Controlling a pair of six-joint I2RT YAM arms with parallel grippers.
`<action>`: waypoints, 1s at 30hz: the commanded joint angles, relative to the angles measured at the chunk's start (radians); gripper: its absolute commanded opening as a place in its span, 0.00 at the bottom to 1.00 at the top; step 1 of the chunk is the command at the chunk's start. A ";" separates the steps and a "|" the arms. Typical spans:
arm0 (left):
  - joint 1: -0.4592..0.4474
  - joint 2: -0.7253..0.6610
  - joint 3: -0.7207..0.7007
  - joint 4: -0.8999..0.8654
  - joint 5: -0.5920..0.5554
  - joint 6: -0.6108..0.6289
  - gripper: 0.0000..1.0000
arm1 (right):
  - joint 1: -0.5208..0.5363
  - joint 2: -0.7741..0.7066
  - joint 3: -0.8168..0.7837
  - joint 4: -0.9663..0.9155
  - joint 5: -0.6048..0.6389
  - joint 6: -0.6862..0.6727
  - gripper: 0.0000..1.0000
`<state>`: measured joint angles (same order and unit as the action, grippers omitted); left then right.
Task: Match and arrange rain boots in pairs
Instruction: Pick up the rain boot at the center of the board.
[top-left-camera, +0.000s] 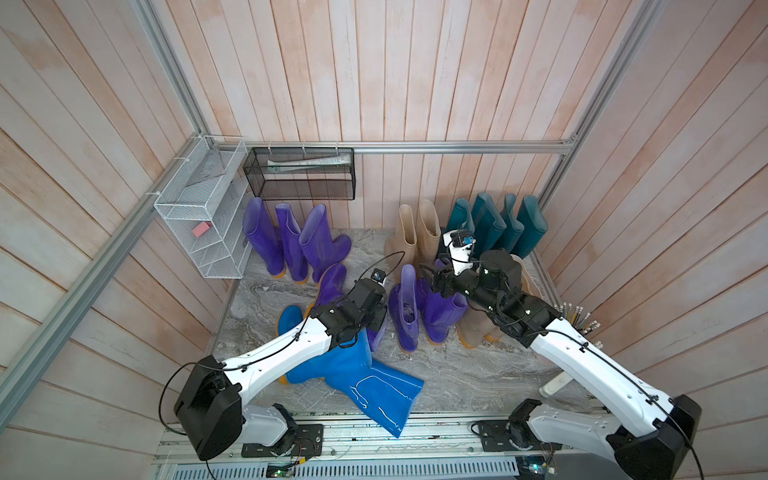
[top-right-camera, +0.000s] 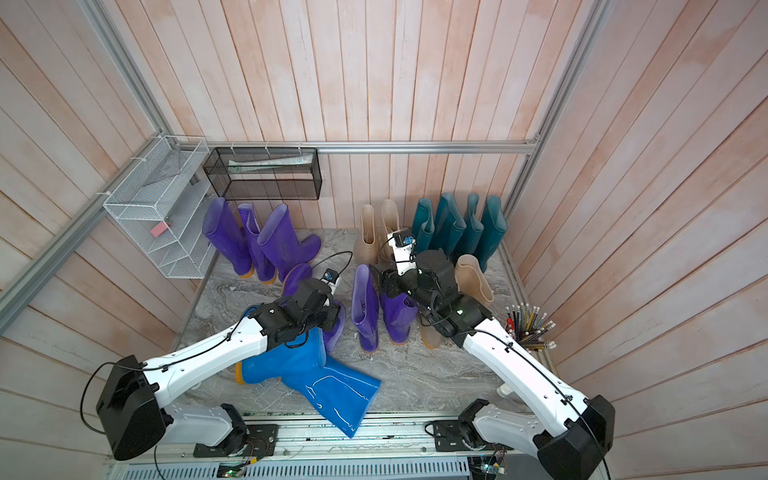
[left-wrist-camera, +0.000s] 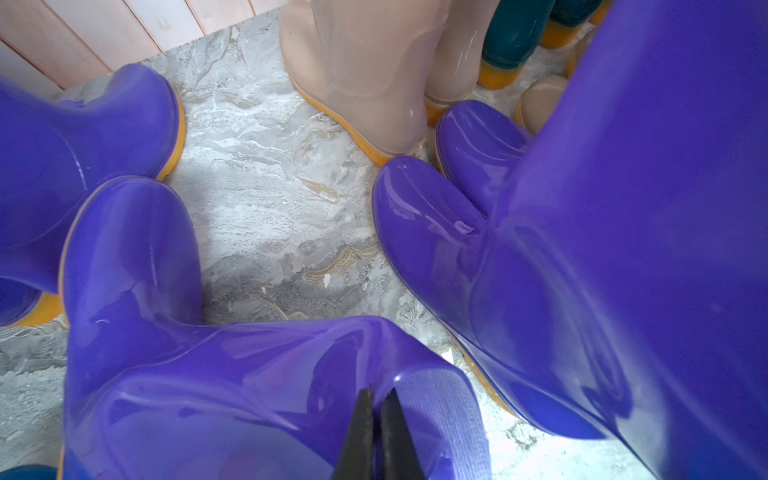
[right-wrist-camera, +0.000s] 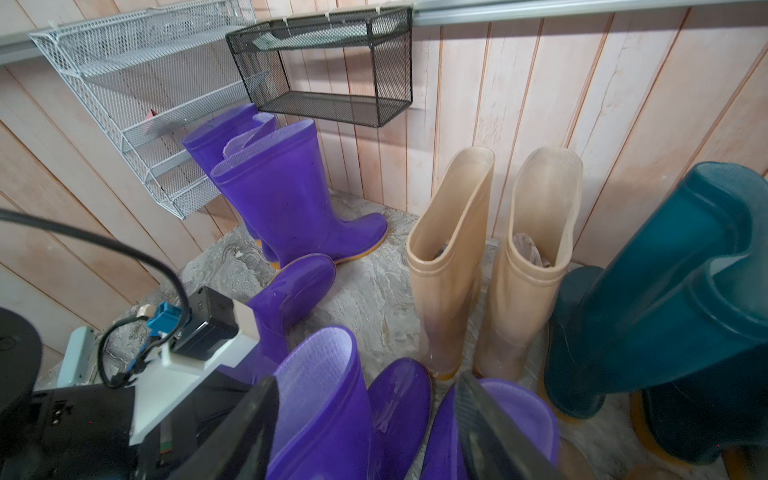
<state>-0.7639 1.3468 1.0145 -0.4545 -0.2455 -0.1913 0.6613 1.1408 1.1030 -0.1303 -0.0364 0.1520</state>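
Purple boot (left-wrist-camera: 232, 374) sits on the bench (top-left-camera: 457, 374) beside a blue boot (top-left-camera: 365, 374), its cuff pinched in the closed left hand (left-wrist-camera: 379, 392). Right hand (right-wrist-camera: 365, 380) hovers wide open above a purple pair (right-wrist-camera: 328, 399) nearby.

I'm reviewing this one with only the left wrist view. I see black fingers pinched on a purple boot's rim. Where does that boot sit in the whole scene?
Observer: The held purple boot, gripped by the left gripper, has its foot on the floor just in front of the three purple boots standing at the back wall.
Operator: What is the other arm doing?
Observer: The right gripper is open, fingers wide apart over the two middle purple boots.
Operator: Is anything lying down?
Observer: A bright blue boot lies on its side at the front, partly under the left arm.
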 joint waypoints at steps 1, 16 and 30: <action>0.039 -0.058 -0.004 -0.013 -0.040 0.006 0.00 | -0.004 0.009 0.031 0.012 -0.021 -0.004 0.69; 0.229 -0.126 0.075 0.025 0.111 0.023 0.00 | -0.003 0.024 0.069 0.027 -0.086 0.033 0.66; 0.320 -0.002 0.385 0.023 0.261 0.108 0.00 | 0.024 0.118 0.134 0.076 -0.140 0.040 0.66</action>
<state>-0.4637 1.3190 1.3136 -0.5323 -0.0467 -0.1192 0.6785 1.2404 1.2148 -0.0795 -0.1558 0.1875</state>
